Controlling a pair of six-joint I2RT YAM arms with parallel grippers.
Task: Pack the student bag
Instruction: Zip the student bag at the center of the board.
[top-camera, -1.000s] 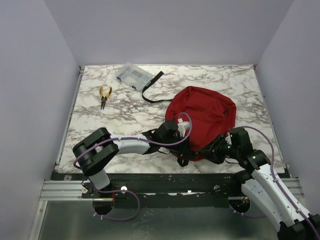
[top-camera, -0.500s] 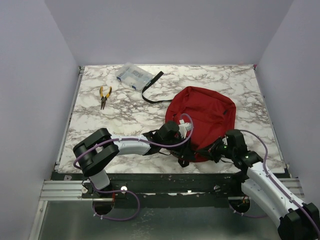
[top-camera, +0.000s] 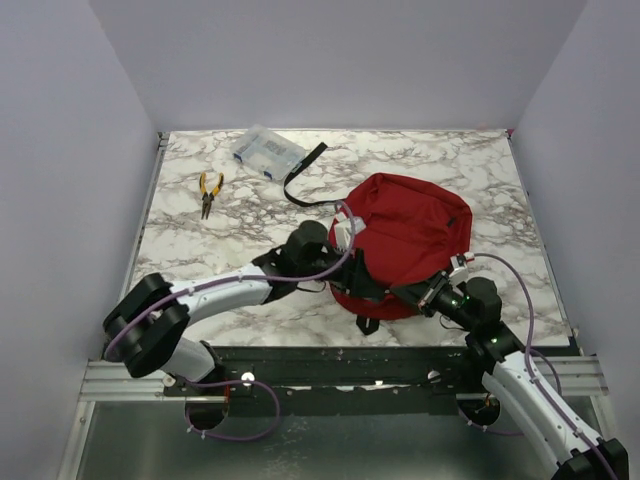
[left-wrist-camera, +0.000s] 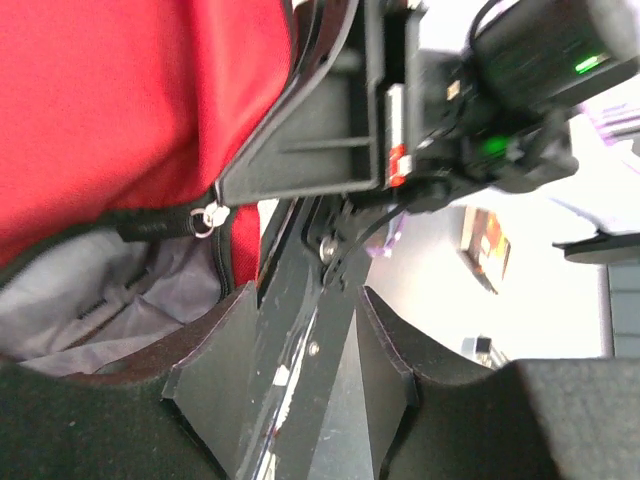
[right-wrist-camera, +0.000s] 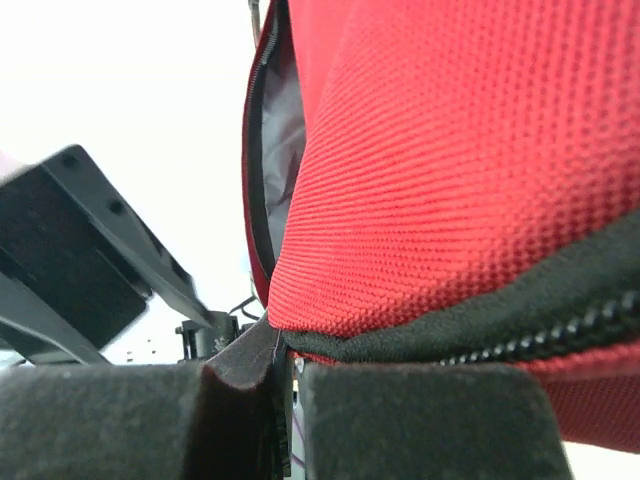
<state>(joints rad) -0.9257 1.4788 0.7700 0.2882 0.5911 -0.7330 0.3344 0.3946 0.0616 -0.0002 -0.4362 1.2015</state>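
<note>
The dark red student bag (top-camera: 410, 235) lies at the middle right of the marble table. In the left wrist view its zip mouth gapes and shows grey lining (left-wrist-camera: 90, 300) and a metal zip pull (left-wrist-camera: 211, 215). My left gripper (top-camera: 372, 286) is open at the bag's near left edge, its fingers (left-wrist-camera: 215, 375) apart beside the mouth. My right gripper (top-camera: 418, 297) is at the bag's near edge, shut on the black zip edge (right-wrist-camera: 250, 355) of the red fabric (right-wrist-camera: 450, 170). It also shows in the left wrist view (left-wrist-camera: 500, 90), close by.
Yellow-handled pliers (top-camera: 209, 192) lie at the far left. A clear plastic box (top-camera: 265, 150) stands at the back. A black strap (top-camera: 305, 170) runs from the bag towards the box. The black front rail (top-camera: 330, 355) is just on the near side of both grippers.
My left arm has risen and its wrist has moved slightly to the side. My right arm has moved slightly away from the near edge, still at the bag's rim.
</note>
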